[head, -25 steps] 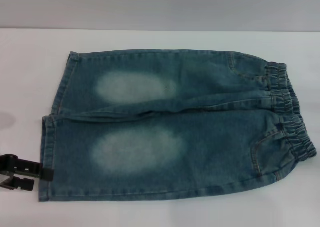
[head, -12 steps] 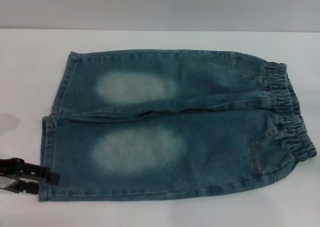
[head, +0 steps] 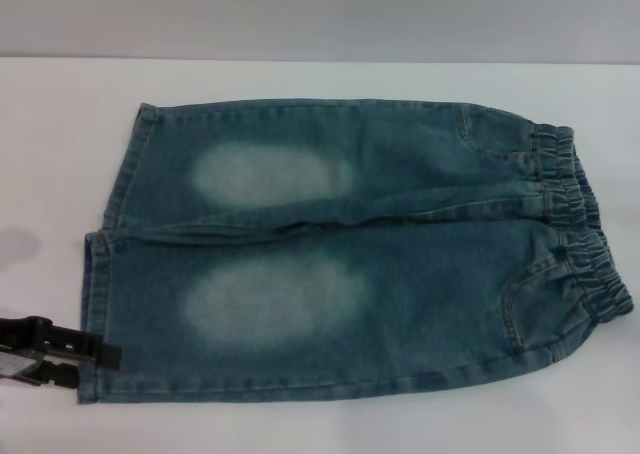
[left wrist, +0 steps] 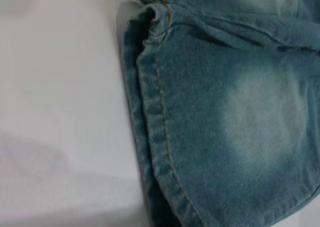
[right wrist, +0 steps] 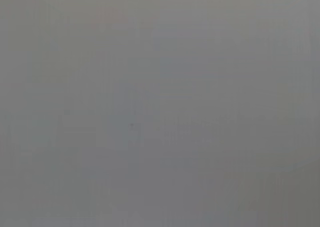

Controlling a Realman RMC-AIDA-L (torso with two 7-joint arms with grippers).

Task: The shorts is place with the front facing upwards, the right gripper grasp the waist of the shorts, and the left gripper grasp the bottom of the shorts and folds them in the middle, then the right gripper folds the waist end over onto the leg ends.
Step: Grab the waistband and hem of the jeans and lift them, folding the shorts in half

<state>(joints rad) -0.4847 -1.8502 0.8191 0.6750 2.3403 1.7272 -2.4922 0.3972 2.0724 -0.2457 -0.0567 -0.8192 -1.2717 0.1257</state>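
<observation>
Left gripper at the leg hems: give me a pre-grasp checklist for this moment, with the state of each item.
1. The shorts lie flat, front up, pale ovals showing: ok.
2. The waist of the shorts is on the robot's right, the bottom of the shorts on its left: ok.
3. Left gripper at the near leg's hem corner: ok.
4. Left gripper closed on the hem: cannot tell.
5. Right gripper at the waist: not ok, not in view in the head view.
6. Hem lies smooth in the left wrist view: not ok, puckered and gaping open.
</observation>
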